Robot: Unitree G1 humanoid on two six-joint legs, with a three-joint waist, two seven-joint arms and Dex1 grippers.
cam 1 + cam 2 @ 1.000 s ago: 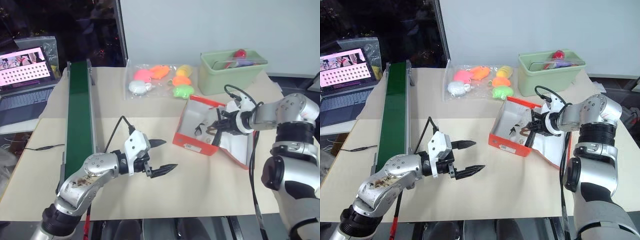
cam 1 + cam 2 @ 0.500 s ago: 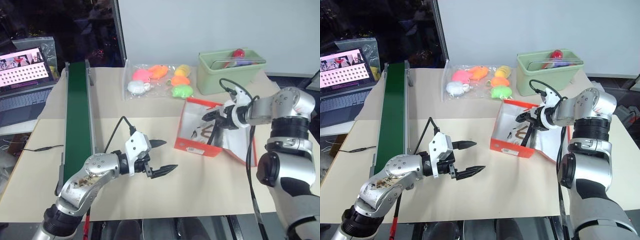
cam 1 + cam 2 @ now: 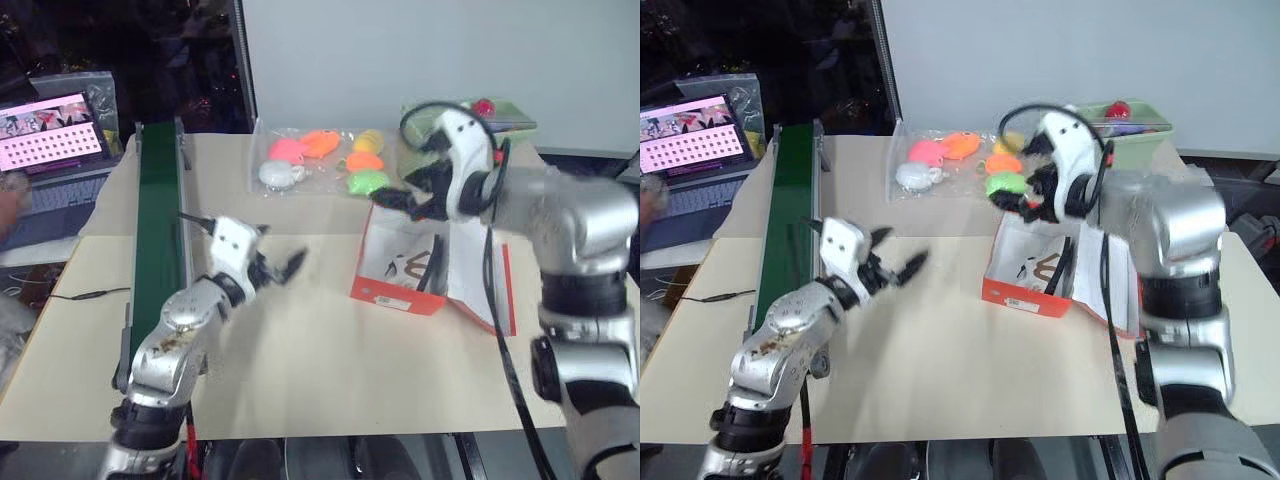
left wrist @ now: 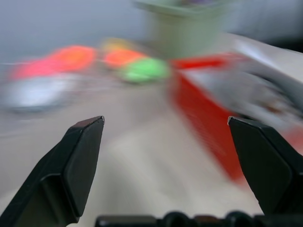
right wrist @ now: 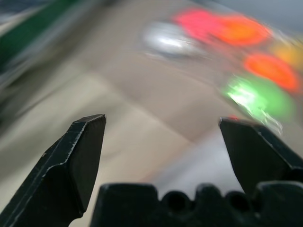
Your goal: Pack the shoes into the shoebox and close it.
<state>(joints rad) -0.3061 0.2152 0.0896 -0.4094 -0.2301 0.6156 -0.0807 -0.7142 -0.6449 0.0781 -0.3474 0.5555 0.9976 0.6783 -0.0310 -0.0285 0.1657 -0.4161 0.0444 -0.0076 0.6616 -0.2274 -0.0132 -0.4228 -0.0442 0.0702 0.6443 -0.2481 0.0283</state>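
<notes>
The shoebox [image 3: 432, 262] sits open on the desk [image 3: 320, 370] at centre right of the head views, its lid folded out toward the right edge. Inside, against the white lining, I can make out the dark laces of one shoe [image 3: 420, 266], so I judge the packing half done, though I cannot tell whether it lies flat. My right gripper [image 3: 412, 192] hovers above the box's far rim, fingers spread wide and holding nothing. My left gripper [image 3: 278, 271] hangs over bare desk at centre left, well apart from the box, fingers also wide and empty. What remains, as I read it, is packing the other shoe, then closing: swinging the lid over from the right and pressing it down.
</notes>
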